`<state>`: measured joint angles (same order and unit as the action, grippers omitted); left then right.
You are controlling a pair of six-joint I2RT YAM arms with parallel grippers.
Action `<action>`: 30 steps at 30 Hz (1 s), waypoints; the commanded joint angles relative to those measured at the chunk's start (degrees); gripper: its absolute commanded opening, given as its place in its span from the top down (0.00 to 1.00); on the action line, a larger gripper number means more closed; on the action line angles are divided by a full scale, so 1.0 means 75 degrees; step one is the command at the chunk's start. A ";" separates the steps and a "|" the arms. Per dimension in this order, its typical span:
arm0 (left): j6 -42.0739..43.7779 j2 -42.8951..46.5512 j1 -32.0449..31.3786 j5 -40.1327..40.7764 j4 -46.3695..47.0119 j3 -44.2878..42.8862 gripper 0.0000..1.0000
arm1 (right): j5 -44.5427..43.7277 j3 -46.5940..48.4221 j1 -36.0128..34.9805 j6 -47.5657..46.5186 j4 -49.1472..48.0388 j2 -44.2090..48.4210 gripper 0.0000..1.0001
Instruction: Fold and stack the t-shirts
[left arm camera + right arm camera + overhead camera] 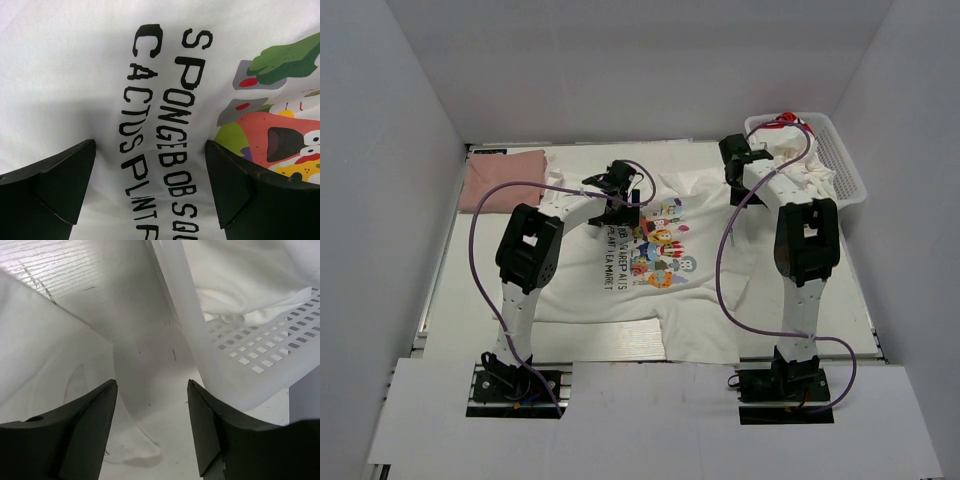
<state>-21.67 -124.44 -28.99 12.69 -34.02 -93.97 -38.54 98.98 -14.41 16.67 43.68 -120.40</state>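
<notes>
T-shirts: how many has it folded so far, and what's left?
Done: one pink tee lies folded at the far left. In hand: the cartoon-print tee is spread flat, unfolded, with the open left gripper over its lettering. Left: crumpled white tees wait in the basket beside the open right gripper.

Robot lab booth: white walls (380,200), bolted arms (527,252).
</notes>
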 commanded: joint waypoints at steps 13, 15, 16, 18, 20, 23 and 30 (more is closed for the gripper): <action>0.0206 0.1158 0.0186 -0.0169 0.0048 -0.0314 0.00 | 0.5057 -0.0203 -0.0340 -0.0792 -0.1301 0.1288 0.10; 0.0125 0.1159 0.0338 -0.0087 0.0048 -0.0314 0.00 | 0.5301 0.0394 -0.0433 -0.0711 -0.1242 0.0680 0.10; 0.0124 0.1159 0.0524 -0.0017 0.0048 -0.0314 0.00 | 0.5350 0.0478 -0.0445 -0.0722 -0.1300 0.0539 0.10; 0.0042 0.0984 0.0736 0.0054 -0.0197 -0.0453 0.00 | 0.5315 0.0747 -0.0539 -0.0699 -0.1301 -0.0127 0.10; -0.0028 0.0574 0.1041 0.0054 -0.0396 -0.0792 0.00 | 0.5327 0.1508 -0.0620 -0.0594 -0.1032 -0.0691 0.10; -0.0111 -0.0127 0.1346 0.0054 -0.0712 -0.1414 0.00 | 0.4919 0.2106 -0.0715 -0.0512 -0.0996 -0.1383 0.10; -0.0087 -0.1090 0.1510 0.0311 -0.0726 -0.2388 0.00 | 0.3442 0.2717 -0.0668 -0.0125 -0.0925 -0.2333 0.10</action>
<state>-22.33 -131.90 -16.75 13.41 -37.76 -110.02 -6.72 117.27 -20.18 13.91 36.10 -136.75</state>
